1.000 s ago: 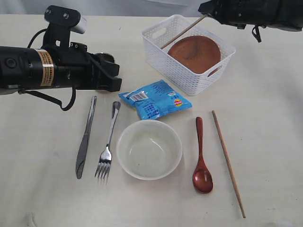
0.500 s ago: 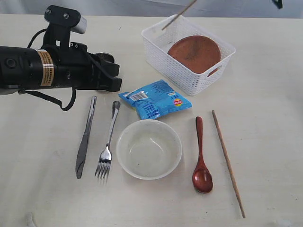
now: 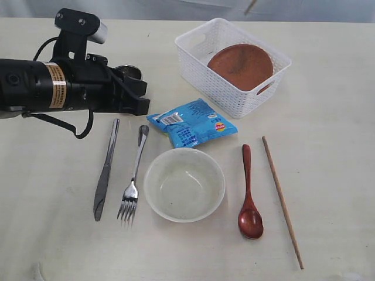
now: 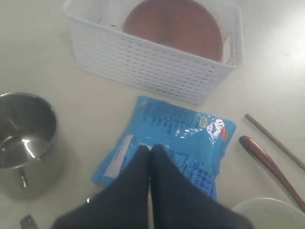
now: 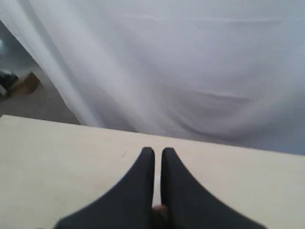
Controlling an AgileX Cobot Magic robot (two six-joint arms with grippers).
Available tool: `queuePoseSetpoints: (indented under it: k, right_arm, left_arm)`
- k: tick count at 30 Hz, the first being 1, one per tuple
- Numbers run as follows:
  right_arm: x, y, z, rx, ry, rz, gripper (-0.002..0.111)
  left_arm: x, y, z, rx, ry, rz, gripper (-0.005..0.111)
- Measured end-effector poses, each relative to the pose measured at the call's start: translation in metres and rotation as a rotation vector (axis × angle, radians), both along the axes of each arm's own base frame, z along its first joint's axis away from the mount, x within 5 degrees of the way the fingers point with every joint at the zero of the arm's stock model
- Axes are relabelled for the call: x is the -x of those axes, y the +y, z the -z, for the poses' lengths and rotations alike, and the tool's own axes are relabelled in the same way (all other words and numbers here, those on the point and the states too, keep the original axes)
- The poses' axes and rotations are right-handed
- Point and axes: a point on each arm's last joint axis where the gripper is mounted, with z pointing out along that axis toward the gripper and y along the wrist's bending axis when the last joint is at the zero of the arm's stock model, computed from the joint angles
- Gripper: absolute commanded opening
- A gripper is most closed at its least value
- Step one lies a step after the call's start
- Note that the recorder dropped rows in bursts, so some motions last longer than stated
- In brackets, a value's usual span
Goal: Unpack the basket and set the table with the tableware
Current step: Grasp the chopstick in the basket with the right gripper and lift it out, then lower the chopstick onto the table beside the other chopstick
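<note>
Black tubular left arm (image 3: 26,85) with orange-and-white label (image 3: 57,85), looping black cable (image 3: 67,127), grey-capped camera (image 3: 81,24), tapered matte-black pincer (image 4: 150,149).

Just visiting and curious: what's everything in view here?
table: one, beige, under everything
basket: one, white, behind packet
plate: one, brown, in basket
packet: one, blue, between basket and bowl
bowl: one, cream, mid-table
knife: one, steel, left of fork
fork: one, steel, left of bowl
spoon: one, red-brown, right of bowl
chopstick: two, wooden; one right of spoon, other aloft in right claw
cup: one, steel, left of basket
curtain: one, white, behind table
left claw: one, black, shut over packet
right claw: one, black, shut on chopstick
</note>
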Motion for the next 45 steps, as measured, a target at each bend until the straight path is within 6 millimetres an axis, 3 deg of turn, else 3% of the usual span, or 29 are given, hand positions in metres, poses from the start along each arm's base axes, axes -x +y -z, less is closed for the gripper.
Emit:
queuePoseSetpoints:
  k: [5,9,14,18,24,30,37,45]
  right_arm:
    - [0.033,-0.007,-0.004,0.115,0.245,0.013,0.000]
    - [0.051,-0.012,0.007,0.183,0.489,0.012,0.000]
    - [0.065,-0.009,0.019,0.228,0.602,0.038,0.000]
    - [0.086,0.007,0.045,0.294,0.698,0.023,0.000]
    - [0.118,0.037,0.099,0.448,0.872,-0.038,0.000]
    - [0.134,0.031,0.133,0.600,0.960,0.093,0.000]
    - [0.129,0.037,0.165,0.504,0.887,0.117,0.000]
    - [0.093,0.051,0.214,0.465,0.817,0.126,0.000]
  left_arm:
    - [0.000,0.000,0.001,-0.001,0.002,0.000,0.000]
    - [0.000,0.000,0.001,-0.001,0.002,0.000,0.000]
    - [0.000,0.000,0.001,-0.004,0.003,-0.002,0.000]
    - [0.001,0.001,0.001,-0.013,0.001,0.004,0.000]
    - [0.001,0.000,0.001,-0.016,0.000,0.007,0.000]
    - [0.001,0.000,0.001,-0.016,0.000,0.007,0.000]
    - [0.001,0.000,0.001,-0.018,0.000,0.008,0.000]
    - [0.001,0.000,0.001,-0.018,0.000,0.008,0.000]
